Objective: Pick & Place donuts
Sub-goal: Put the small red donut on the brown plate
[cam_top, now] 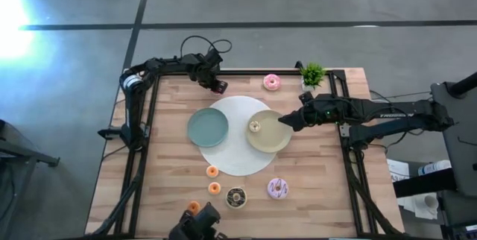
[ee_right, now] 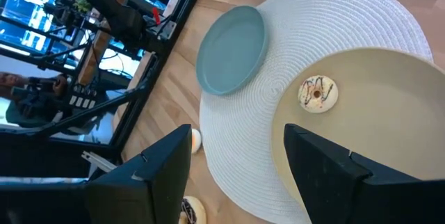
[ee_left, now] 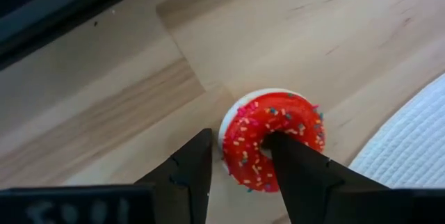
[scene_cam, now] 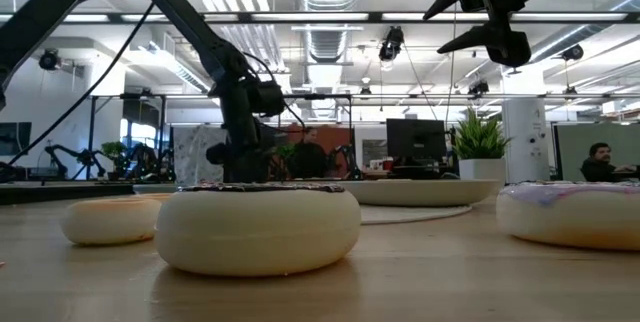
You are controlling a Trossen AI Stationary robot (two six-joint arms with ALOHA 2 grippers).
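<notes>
A red sprinkled donut [ee_left: 278, 137] lies flat on the wood at the table's far side [cam_top: 221, 87]. My left gripper [ee_left: 240, 147] is down over it and open. One finger is at the hole and the other is outside the ring. My right gripper [ee_right: 236, 154] is open and empty. It hovers high [scene_cam: 490, 22] over the yellow-green plate [cam_top: 277, 141], where a pale donut [ee_right: 318, 93] lies. The pink donut [cam_top: 271, 82], the lilac donut [cam_top: 278, 188], the chocolate donut [cam_top: 236, 197] and orange donuts [cam_top: 212, 171] lie on the wood. My left gripper comes at the red donut from above. One fingertip [ee_left: 278, 147] is at the hole. The other finger [ee_left: 198, 158] stands outside the ring's left wall [ee_left: 236, 147], with a sliver of wood between them. I cannot tell whether either finger touches the donut.
The blue-grey plate [cam_top: 207, 127] and the yellow-green plate sit on a round white mat [cam_top: 238, 162] at the table's middle. A small potted plant [cam_top: 312, 74] stands at the far right. Dark frame rails run along the table's left and right edges. People sit in the room behind the table.
</notes>
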